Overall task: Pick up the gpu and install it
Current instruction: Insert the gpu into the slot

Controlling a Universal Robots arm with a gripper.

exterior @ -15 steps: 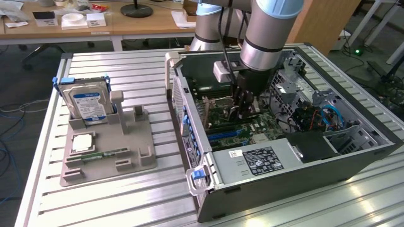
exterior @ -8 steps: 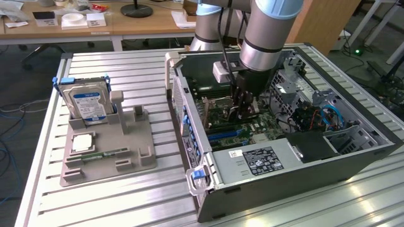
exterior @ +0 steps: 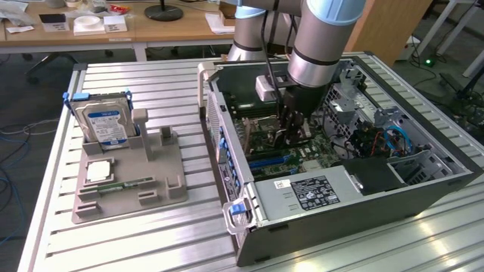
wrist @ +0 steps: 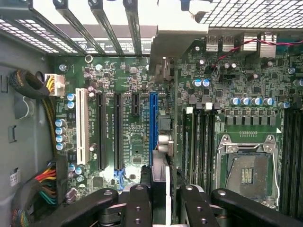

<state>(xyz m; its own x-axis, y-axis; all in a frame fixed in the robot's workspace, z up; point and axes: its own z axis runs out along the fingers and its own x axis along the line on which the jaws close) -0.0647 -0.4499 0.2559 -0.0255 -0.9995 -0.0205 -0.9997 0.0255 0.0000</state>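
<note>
Wrist view: the end effector is pinching the gpu edge-on, holding it just beside the blue slot.

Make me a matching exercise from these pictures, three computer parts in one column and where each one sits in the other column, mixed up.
Parts:
1. gpu
2. hard drive
3. power supply

Places:
A. upright in the grey holder
B. flat in the computer case, label up
C. gripped edge-on by the end effector over the motherboard

Pairs: 1-C, 2-A, 3-B
</note>
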